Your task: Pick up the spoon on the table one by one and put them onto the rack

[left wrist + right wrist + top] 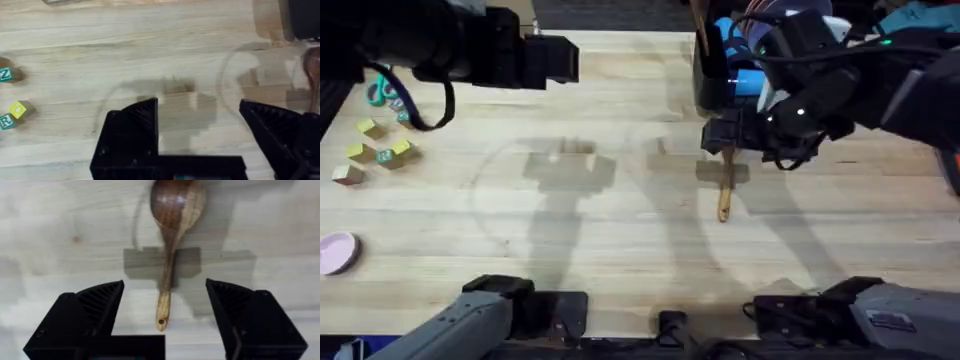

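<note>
A brown wooden spoon [724, 196] lies on the pale-wood table [620, 230], right of the middle, its handle pointing toward the front edge. My right gripper [725, 138] hovers just above its bowl end. In the right wrist view the spoon [172, 225] lies between and beyond the open black fingers [95, 312] of the right gripper [165, 284], untouched. My left gripper [558, 60] hangs high at the back left; the left gripper [197, 107] is open and empty over bare table. The black rack [710, 75] stands at the back, partly hidden by the right arm.
Small lettered blocks [375, 150] and teal-handled scissors [385, 92] sit at the left edge, with a pink disc [335, 252] near the front left. Blue items [740, 60] stand by the rack. The blocks [12, 112] also appear in the left wrist view.
</note>
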`<control>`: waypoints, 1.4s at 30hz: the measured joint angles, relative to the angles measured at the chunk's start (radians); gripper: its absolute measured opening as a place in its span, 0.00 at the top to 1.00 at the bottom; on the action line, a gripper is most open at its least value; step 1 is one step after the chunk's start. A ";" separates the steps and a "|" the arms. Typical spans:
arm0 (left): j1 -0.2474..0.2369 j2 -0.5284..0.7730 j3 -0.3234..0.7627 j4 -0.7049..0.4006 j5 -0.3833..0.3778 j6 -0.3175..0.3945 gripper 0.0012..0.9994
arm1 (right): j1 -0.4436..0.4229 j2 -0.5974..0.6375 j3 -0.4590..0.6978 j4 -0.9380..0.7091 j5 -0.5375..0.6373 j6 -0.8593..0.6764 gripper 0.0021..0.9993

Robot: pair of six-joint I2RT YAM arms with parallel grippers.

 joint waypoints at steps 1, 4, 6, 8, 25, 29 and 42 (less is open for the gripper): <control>0.000 0.000 0.000 0.000 0.000 0.000 0.01 | 0.001 0.010 0.000 0.000 0.012 0.032 0.00; 0.000 0.000 0.000 0.000 0.000 0.000 0.01 | 0.003 0.027 0.000 0.001 0.063 0.116 0.00; 0.000 0.000 0.000 0.000 0.000 0.000 0.01 | 0.004 0.031 0.000 0.001 0.099 0.162 0.00; 0.000 0.000 0.000 0.000 0.000 0.000 0.01 | 0.004 0.034 0.000 0.007 0.127 0.199 0.00; 0.000 0.000 0.000 0.000 0.000 0.003 0.01 | 0.052 0.244 0.000 0.056 0.163 0.271 0.00; 0.000 0.000 0.000 0.000 0.000 0.003 0.01 | 0.051 0.279 0.021 0.063 0.132 0.279 0.05; 0.000 0.000 0.000 0.000 0.000 0.003 0.01 | 0.049 0.286 0.026 0.068 0.089 0.281 0.84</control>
